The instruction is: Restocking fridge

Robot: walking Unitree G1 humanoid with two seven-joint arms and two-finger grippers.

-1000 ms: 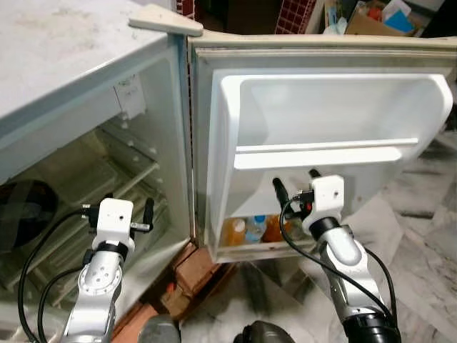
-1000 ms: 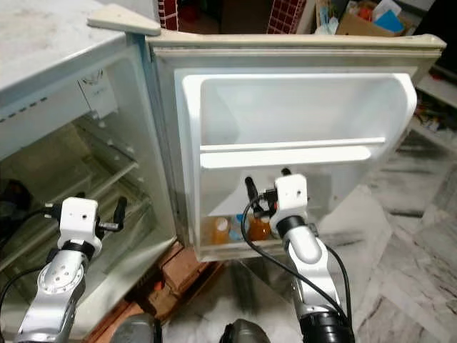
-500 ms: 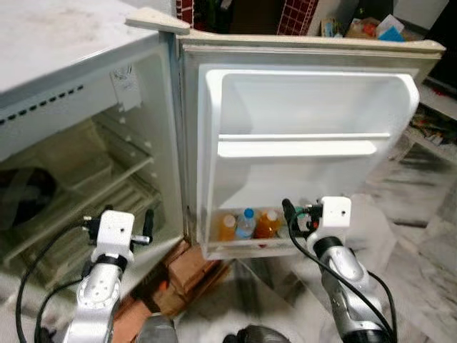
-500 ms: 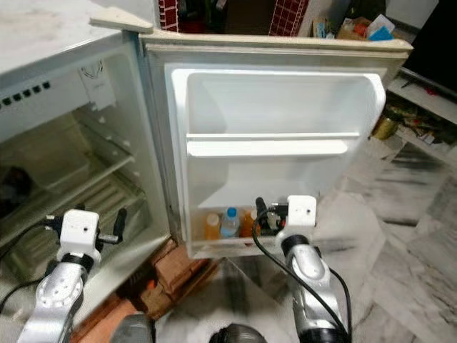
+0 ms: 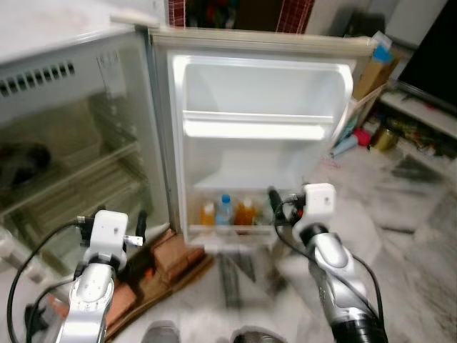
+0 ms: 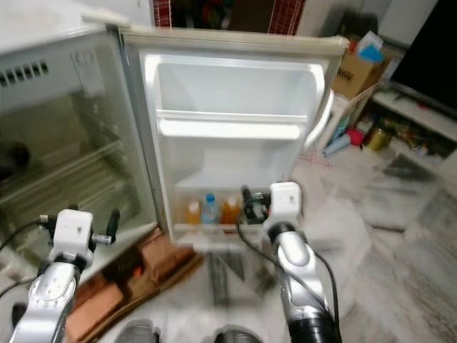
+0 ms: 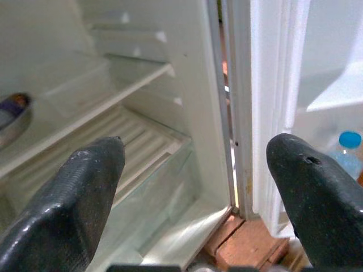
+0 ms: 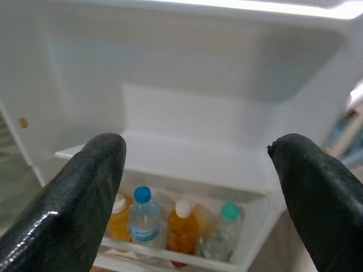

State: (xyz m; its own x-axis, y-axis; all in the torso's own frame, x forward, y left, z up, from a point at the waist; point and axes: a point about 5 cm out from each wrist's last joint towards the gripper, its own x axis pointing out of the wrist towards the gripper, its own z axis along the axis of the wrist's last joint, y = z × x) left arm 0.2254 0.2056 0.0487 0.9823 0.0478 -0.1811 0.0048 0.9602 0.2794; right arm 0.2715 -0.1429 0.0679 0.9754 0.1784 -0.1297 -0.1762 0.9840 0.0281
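**Robot backs off from the open fridge, both tools empty**

Over the last second the whole scene has shrunk and slid in the head views: the fridge door now shows in full, with the marble floor and clutter on the far right coming into sight. That is the camera pulling back, not the fridge moving. The picture is blurred, which fits a robot in mid-step. Judged from this, the robot is leaving the fridge, probably to fetch more stock, since neither tool carries anything.

The bottles stand in a row in the lowest door shelf, just as they stood a second ago. The upper door shelf is bare, and so are the racks of the main compartment on the left, apart from a dark round thing at its far left that is too blurred to name.

The left tool hangs low before the compartment with its fingers spread wide, holding nothing. The right tool hovers near the bottle shelf, also spread wide and empty.

The right wrist view gives what the head views blur: four bottles, two orange ones, a clear one with a blue cap and one with a green cap. The left wrist view adds the bricks under the fridge's corner.
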